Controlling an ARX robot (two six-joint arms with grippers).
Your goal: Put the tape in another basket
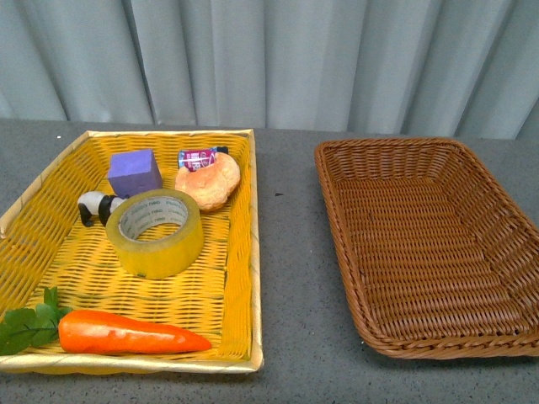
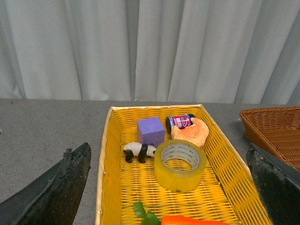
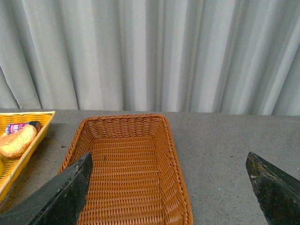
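The tape (image 1: 154,231), a wide yellowish roll with a pale printed core, lies flat in the middle of the bright yellow tray (image 1: 236,286). The left wrist view shows the tape (image 2: 180,165) ahead of my open left gripper (image 2: 171,197), whose dark fingers (image 2: 56,187) stand wide on either side with nothing between them. The dark brown wicker basket (image 1: 337,202) sits empty on the right. My right gripper (image 3: 171,197) is open and level, held back on the near side of the basket (image 3: 173,154). Neither arm shows in the front view.
In the yellow tray lie a purple cube (image 1: 134,172), a panda figure (image 1: 97,206), a bread roll (image 1: 208,182), a small pink-purple can (image 1: 199,157) and an orange carrot (image 1: 126,334) with green leaves. Grey tabletop (image 1: 290,295) separates the two containers. A pale curtain hangs behind.
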